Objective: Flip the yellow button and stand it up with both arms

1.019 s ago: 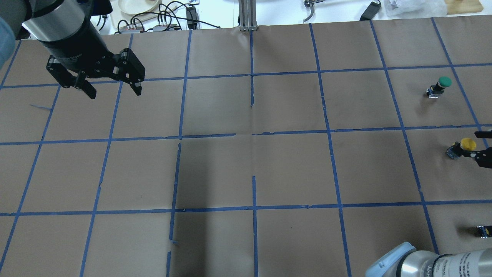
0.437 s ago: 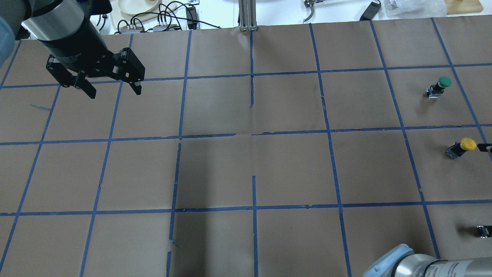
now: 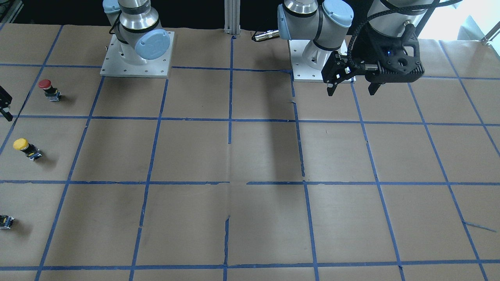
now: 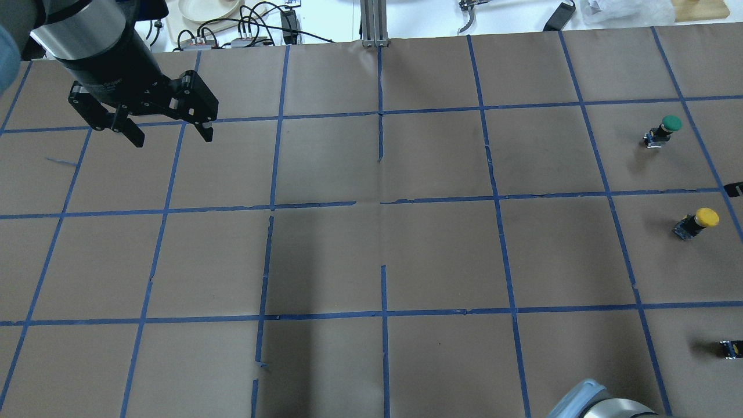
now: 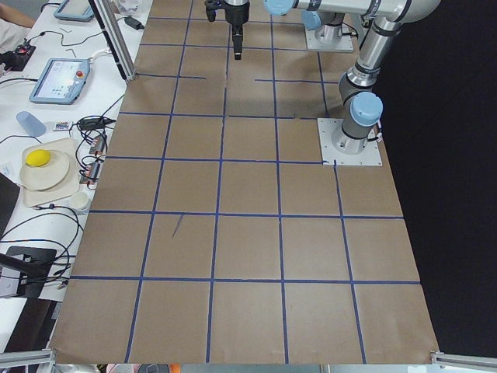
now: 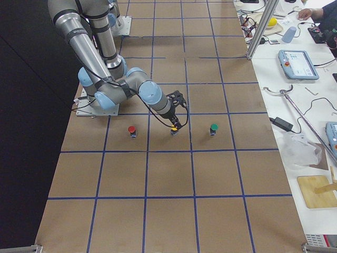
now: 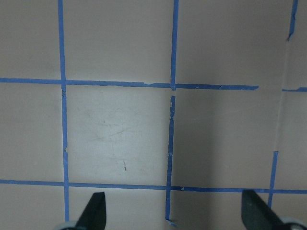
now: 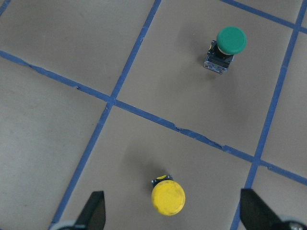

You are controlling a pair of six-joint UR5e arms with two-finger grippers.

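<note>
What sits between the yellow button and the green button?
Nothing but brown paper and one blue tape line between yellow button and green button, per the right wrist view.

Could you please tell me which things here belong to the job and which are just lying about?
Job: small yellow mushroom-capped push-button; left arm's black two-finger hand, open; right arm's black two-finger hand, open over that button.
Lying about: green-capped push-button; red-capped push-button.
</note>
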